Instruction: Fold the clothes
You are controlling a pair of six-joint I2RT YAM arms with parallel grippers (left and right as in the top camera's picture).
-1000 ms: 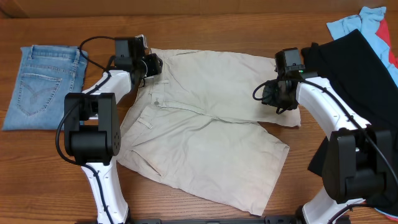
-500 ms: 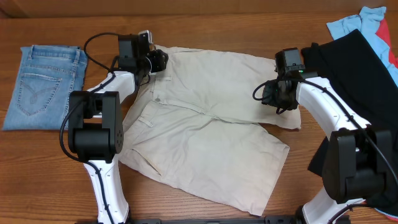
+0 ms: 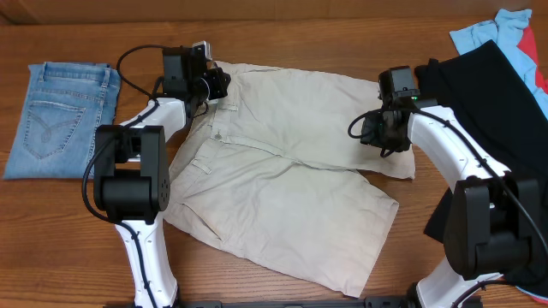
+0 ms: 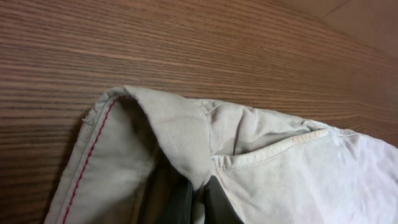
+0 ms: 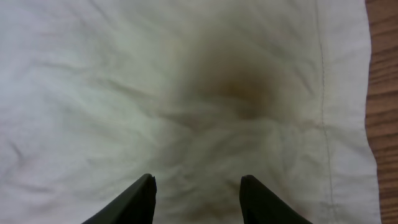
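Gradually, over the past second, we have watched the left fingers (image 3: 216, 84) drift toward the far side of the bench (image 3: 68, 248). They take the far-left corner of the shorts (image 3: 282, 171) with them. The left wrist view shows them pinched narrow on a fold of the waistband (image 4: 180, 134), whose corner stands raised off the wood with its red inner stitching on show.

The right fingers (image 3: 382, 133) have not moved. They are partly open and hold nothing, poised over the far leg just inside its hem (image 5: 323, 93).

We read this as the very start of the fold. One corner is secured and the other is not yet taken. The right side would likely need to close on the cloth before the far edge can be brought over.

The shorts lie spread in the middle of the bench, with the waistband to the left and both legs running right. The near leg angles toward the near right.

By our count:
- one pair of shorts
- one pair of jeans (image 3: 60, 115), folded at the far left, well apart from the shorts
- one black garment (image 3: 497, 94) along the right edge
- one blue cloth (image 3: 484, 34) with a red patch, in the far-right corner
- two arms
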